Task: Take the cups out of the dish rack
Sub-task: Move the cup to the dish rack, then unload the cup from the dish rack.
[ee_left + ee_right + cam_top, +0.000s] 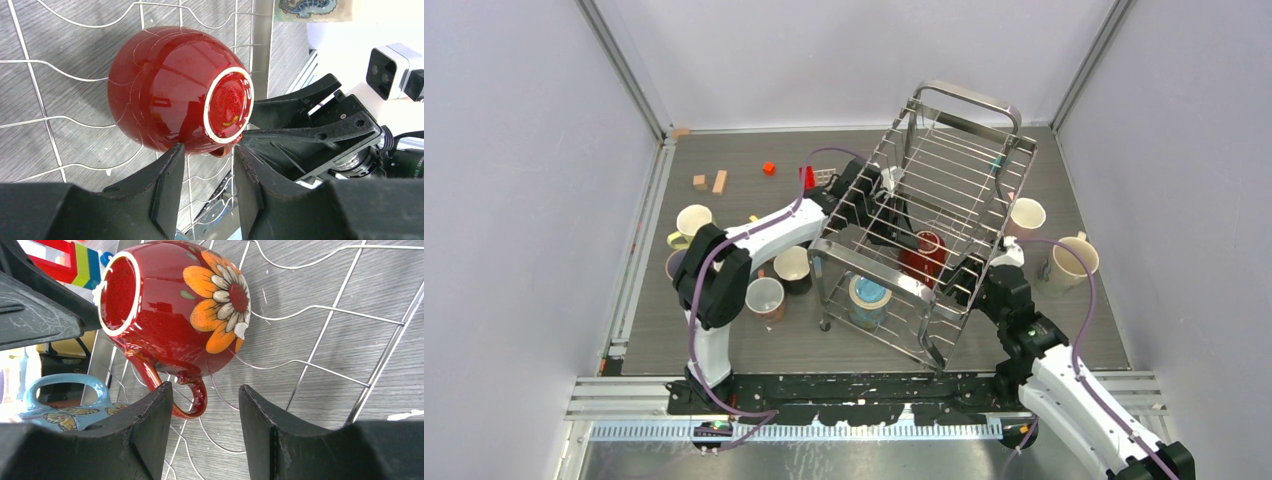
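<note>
Top external view has the large silver steel-wire dish rack (pixel 894 281) skewed across the right half of the grey counter (pixel 1044 340), with both arms reaching into it. Inside, the round dark red glazed mug with a painted daisy (pixel 170 315) lies on its side on the wire floor. A light blue butterfly-patterned mug (pixel 867 298) sits in the rack's end toward the counter's near edge. Left hand (pixel 209 152) and right hand (pixel 206 390) each stand with fingers apart. The red mug's handle sits at both gaps, and neither hand looks clamped on it.

Likely trouble: two hands crowding one small handle could knock together, or nudge the glossy mug so it rolls over the wires. A lift might snag the handle on a wire, or drag the rack into the cream mug (pixel 1026 214) just beside it by the counter's right edge.

Whether any finger touches the red mug I cannot tell. From above, wires screen both hands, and the left wrist view shows only a stub of the handle.
</note>
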